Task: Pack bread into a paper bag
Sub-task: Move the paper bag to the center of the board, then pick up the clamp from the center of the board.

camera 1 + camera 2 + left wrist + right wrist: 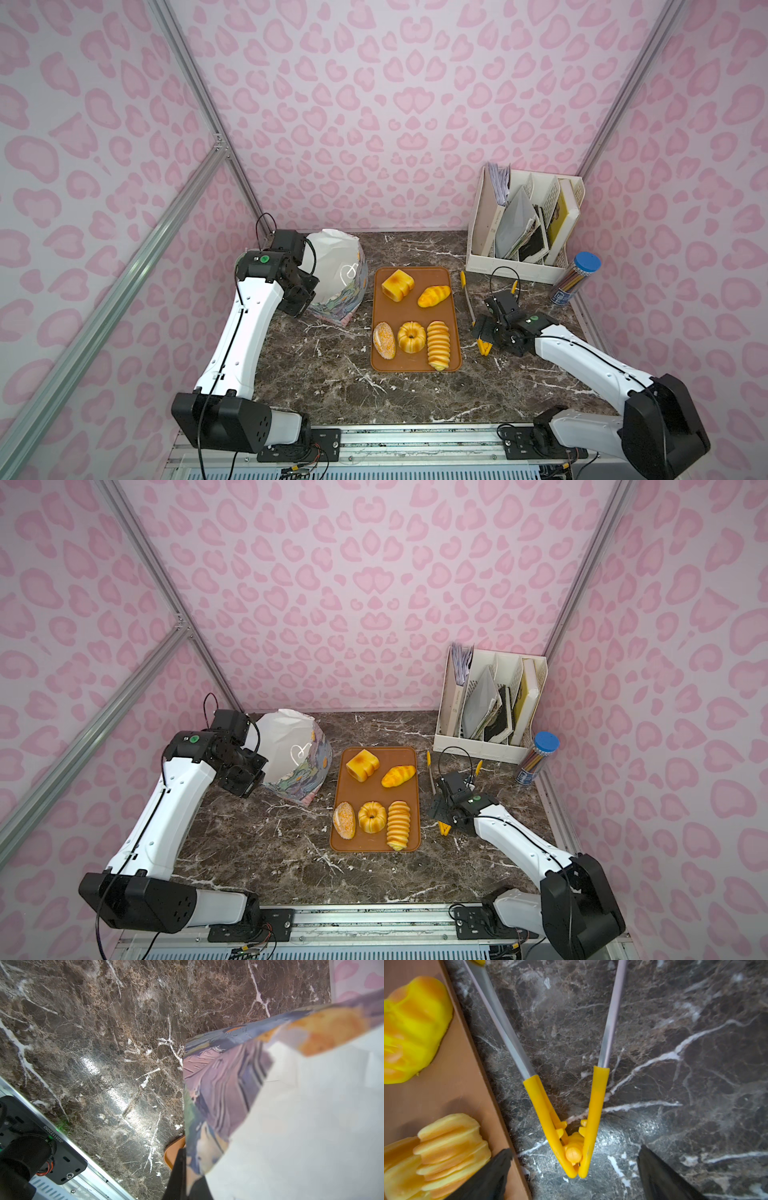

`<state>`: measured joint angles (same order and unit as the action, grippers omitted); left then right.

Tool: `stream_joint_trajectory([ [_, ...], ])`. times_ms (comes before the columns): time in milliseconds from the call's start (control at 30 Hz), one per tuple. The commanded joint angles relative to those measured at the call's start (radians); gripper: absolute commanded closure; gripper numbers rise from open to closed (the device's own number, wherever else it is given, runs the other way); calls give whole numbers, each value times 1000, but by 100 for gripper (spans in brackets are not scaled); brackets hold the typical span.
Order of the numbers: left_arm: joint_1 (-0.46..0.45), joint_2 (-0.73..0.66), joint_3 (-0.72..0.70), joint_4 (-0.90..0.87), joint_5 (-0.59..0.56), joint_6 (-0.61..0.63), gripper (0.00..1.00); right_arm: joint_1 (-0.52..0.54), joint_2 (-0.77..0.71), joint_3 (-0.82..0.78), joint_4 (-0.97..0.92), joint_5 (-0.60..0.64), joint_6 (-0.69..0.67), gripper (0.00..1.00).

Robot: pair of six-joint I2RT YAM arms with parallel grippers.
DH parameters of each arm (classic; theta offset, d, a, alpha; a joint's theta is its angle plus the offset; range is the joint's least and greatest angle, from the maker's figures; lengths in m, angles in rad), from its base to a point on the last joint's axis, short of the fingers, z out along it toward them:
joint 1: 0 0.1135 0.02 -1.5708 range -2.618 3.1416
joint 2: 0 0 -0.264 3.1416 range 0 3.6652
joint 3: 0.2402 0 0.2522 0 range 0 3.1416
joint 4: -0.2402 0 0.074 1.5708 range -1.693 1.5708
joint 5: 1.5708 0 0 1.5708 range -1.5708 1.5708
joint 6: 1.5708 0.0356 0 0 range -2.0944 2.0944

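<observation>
We have the bag pinched and the tongs not yet gripped, so either could slip.
Our left gripper [302, 300] is clamped on the leaning paper bag [337, 272]; a tug could tear or topple it. Our right gripper [576, 1185] stands wide apart above the yellow tongs [593, 1109], holding nothing, and could knock them against the tray [415, 309], where all five pastries [411, 336] lie.

Bright, even light, soft shadows. Glare streaks the marble tabletop [110, 1093]; the paper bag [291, 1126], at ten o'clock from the tray [412, 362], blurs close-up.
</observation>
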<state>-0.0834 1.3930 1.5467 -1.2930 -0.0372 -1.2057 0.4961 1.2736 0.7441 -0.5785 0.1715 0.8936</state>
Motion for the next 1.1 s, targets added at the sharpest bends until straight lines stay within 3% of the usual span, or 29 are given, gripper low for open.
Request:
stream_joint_trajectory([
  [0, -1, 4, 31, -24, 9, 0, 96, 0, 35, 15, -9, 13, 15, 1],
  [167, -2, -3, 24, -14, 17, -12, 95, 0, 89, 20, 33, 2, 5, 1],
  [467, -4, 3, -16, 11, 48, -9, 67, 1, 269, 106, 41, 15, -30, 2],
  [733, -17, -54, -68, -3, 48, 27, 15, 1, 405, 210, 3, 20, -70, 1],
  [833, -30, -73, -65, -14, 37, 75, 2, -1, 437, 244, -19, 29, -82, 1],
  [1067, -44, -109, -54, 17, 11, 161, 2, -2, 483, 288, -84, 67, -62, 1],
])
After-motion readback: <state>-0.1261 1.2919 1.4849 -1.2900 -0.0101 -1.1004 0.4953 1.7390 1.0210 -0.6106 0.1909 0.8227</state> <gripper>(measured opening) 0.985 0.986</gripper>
